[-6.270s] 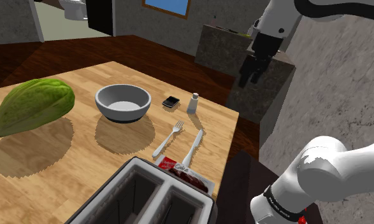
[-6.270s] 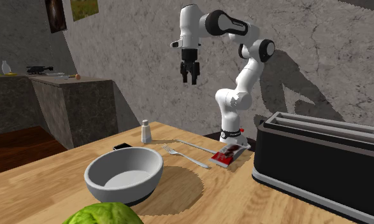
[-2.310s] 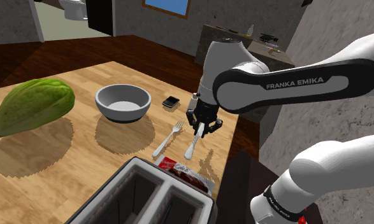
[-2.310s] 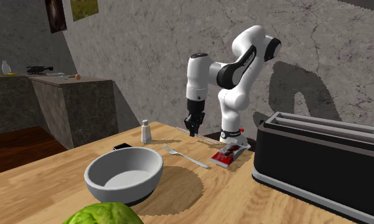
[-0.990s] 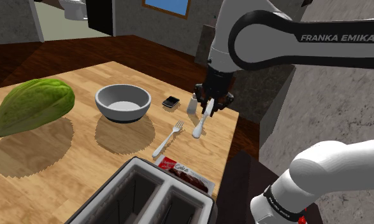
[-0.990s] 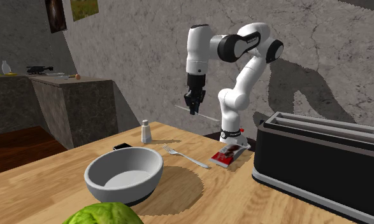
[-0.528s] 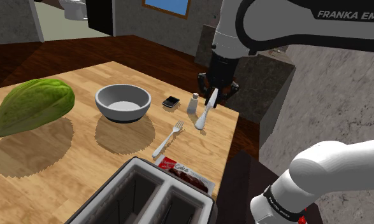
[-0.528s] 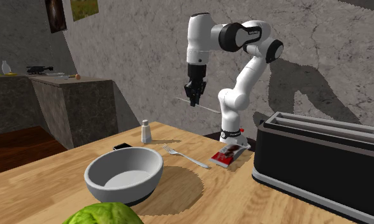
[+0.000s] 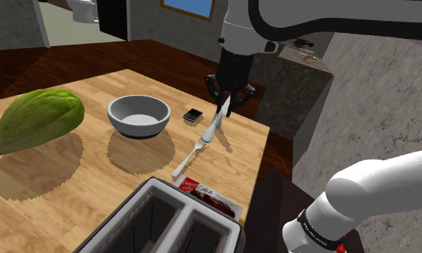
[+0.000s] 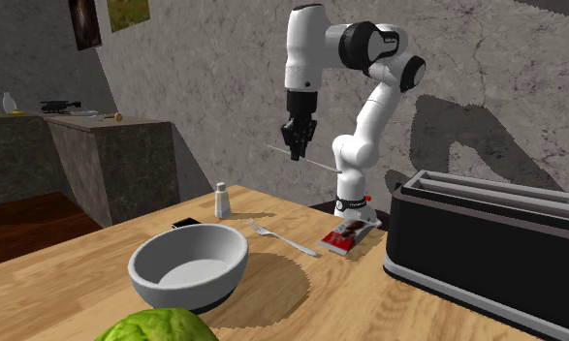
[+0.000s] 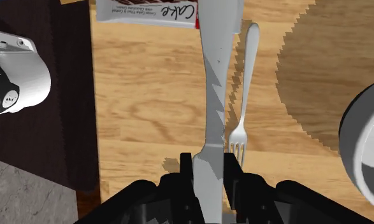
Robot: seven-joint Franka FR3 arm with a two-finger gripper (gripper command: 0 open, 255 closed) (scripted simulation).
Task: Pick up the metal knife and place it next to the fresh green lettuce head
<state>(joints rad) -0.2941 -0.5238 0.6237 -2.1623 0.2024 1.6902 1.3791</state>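
The metal knife (image 9: 214, 125) hangs in the air above the wooden table's (image 9: 72, 180) far edge, with my gripper (image 9: 227, 106) shut on its blade end and the handle sloping down. In the second exterior view the knife (image 10: 317, 164) is a thin, nearly level line held by my gripper (image 10: 295, 147) well above the table. The wrist view has the knife (image 11: 214, 95) clasped between the black fingers (image 11: 187, 165), above the fork (image 11: 243, 108). The green lettuce head (image 9: 37, 118) lies at the table's far left in the shoulder view, left of the bowl (image 9: 138, 115).
A fork (image 9: 190, 158) lies on the table under the knife. A cake packet (image 9: 205, 194) and a black toaster (image 9: 166, 223) sit near the front. A small dark object (image 9: 193, 115) lies beside the bowl; a shaker (image 10: 221, 200) stands near it. A stone counter (image 9: 303, 79) stands behind.
My gripper has carried the knife higher and toward the shoulder view's left, over the fork. The knife stays clasped; nothing else on the table has moved.
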